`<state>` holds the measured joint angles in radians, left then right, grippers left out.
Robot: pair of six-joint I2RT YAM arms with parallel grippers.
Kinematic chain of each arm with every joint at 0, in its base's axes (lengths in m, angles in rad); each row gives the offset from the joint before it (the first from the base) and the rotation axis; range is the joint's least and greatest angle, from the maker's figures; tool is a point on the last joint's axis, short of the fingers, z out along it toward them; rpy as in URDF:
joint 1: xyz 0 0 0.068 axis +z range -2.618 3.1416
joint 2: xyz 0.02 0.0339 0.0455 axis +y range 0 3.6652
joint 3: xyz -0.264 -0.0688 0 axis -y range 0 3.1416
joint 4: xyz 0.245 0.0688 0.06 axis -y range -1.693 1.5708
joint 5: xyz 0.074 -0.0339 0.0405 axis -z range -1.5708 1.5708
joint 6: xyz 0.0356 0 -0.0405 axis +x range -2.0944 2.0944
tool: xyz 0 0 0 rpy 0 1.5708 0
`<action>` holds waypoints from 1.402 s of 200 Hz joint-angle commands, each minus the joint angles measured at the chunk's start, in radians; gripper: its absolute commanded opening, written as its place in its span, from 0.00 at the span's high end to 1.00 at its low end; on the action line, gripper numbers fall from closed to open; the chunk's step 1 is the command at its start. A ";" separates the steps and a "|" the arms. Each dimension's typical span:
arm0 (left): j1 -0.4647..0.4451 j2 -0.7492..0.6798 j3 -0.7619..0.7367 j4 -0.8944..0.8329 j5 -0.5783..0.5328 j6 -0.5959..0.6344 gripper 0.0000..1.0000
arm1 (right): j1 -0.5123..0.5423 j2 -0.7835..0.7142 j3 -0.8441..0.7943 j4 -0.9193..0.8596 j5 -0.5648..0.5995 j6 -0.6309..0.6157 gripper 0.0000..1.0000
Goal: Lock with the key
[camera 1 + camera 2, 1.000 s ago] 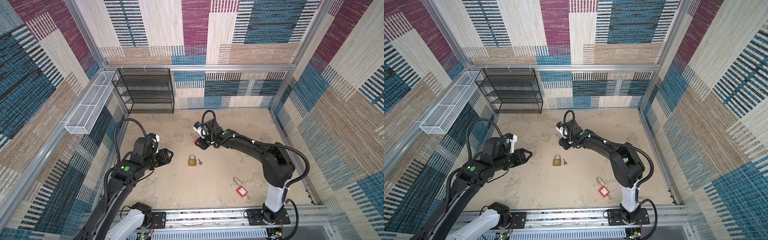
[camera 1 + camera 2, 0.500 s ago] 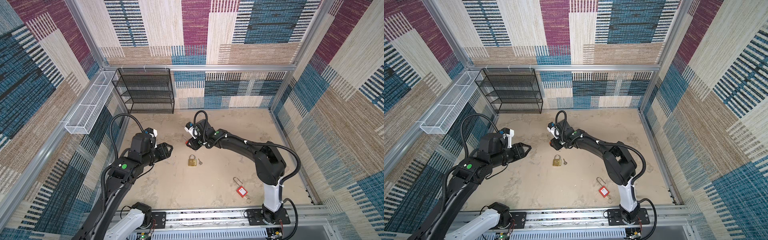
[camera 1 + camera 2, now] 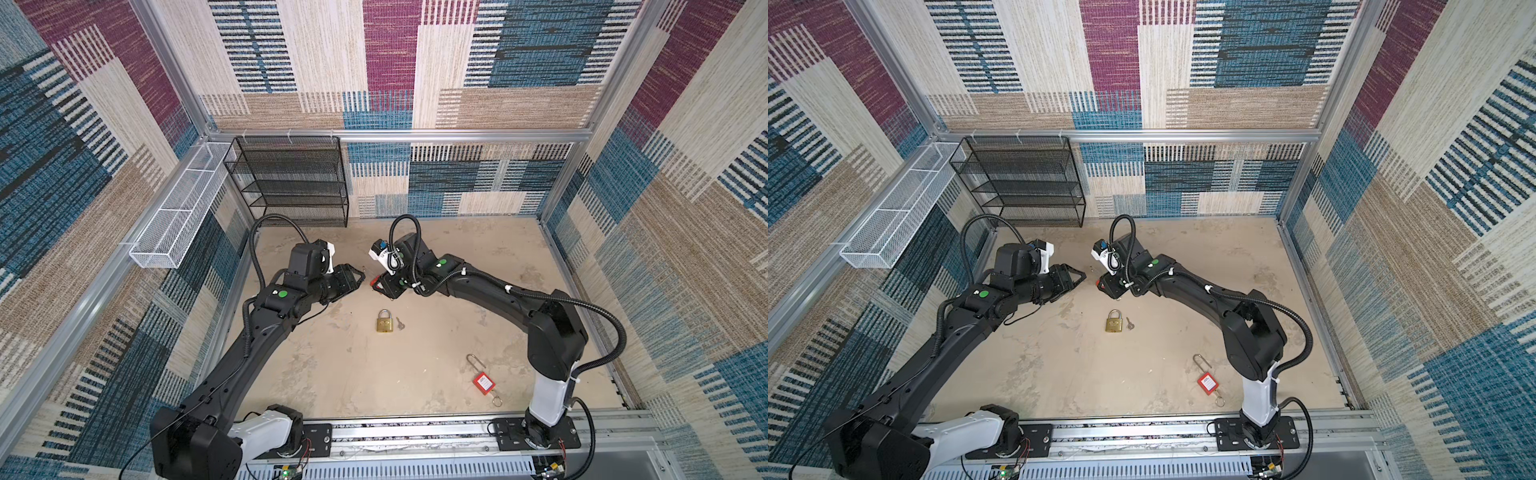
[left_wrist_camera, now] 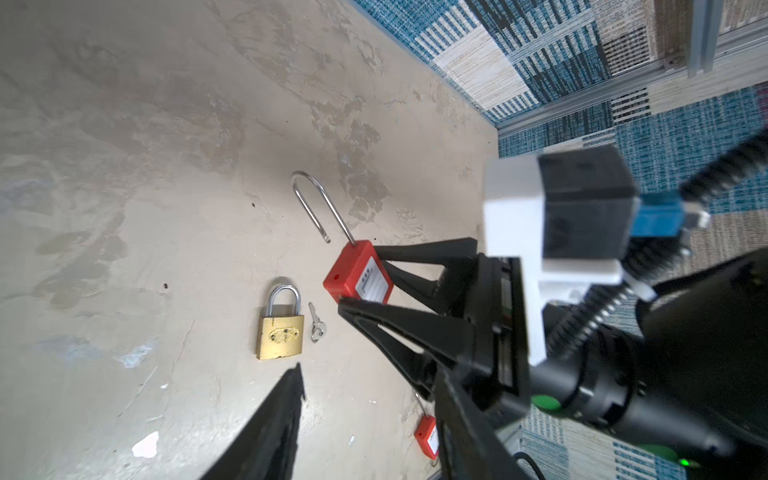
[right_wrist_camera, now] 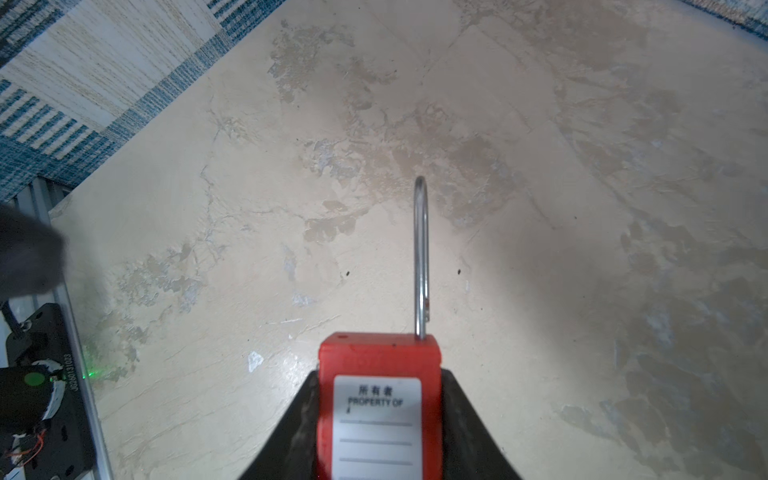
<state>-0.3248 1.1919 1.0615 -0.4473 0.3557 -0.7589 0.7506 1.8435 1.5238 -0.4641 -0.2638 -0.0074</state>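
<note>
Brass padlock (image 3: 385, 324) on mottled floor (image 3: 332, 365), small silver key (image 3: 400, 323) just beside it. Beyond it, right claw (image 3: 380, 286) clamps 1 red plastic padlock (image 5: 379, 365), shackle (image 5: 420, 249) unlatched; left claw (image 3: 360, 279) half-open, empty.

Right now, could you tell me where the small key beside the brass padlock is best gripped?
Probably by its round head, from straight above: the key lies flat, its head close beside the brass padlock, leaving little room on that side.
</note>
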 commanded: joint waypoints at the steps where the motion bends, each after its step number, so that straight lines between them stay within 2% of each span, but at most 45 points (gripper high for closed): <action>1: 0.001 -0.015 -0.040 0.132 0.060 -0.068 0.48 | -0.001 -0.047 -0.025 0.045 -0.036 0.025 0.72; 34: 0.001 -0.096 -0.132 0.220 0.049 -0.108 0.46 | 0.001 -0.114 -0.072 0.088 -0.073 0.062 0.71; 84: 0.009 -0.092 -0.103 0.193 0.192 -0.092 0.46 | 0.025 -0.185 -0.097 0.112 -0.121 0.038 0.71; 155: 0.009 -0.122 -0.161 0.255 0.166 -0.133 0.46 | 0.032 -0.214 -0.088 0.133 -0.150 -0.007 0.70; 186: 0.007 -0.091 -0.162 0.302 0.214 -0.139 0.50 | 0.032 -0.200 -0.076 0.127 -0.182 -0.045 0.70; 280: 0.007 -0.087 -0.175 0.361 0.234 -0.141 0.60 | 0.033 -0.188 -0.044 0.117 -0.267 -0.142 0.70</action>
<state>-0.3168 1.1095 0.8967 -0.1436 0.5789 -0.8906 0.7822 1.6550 1.4708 -0.3828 -0.4950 -0.1181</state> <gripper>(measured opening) 0.417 0.412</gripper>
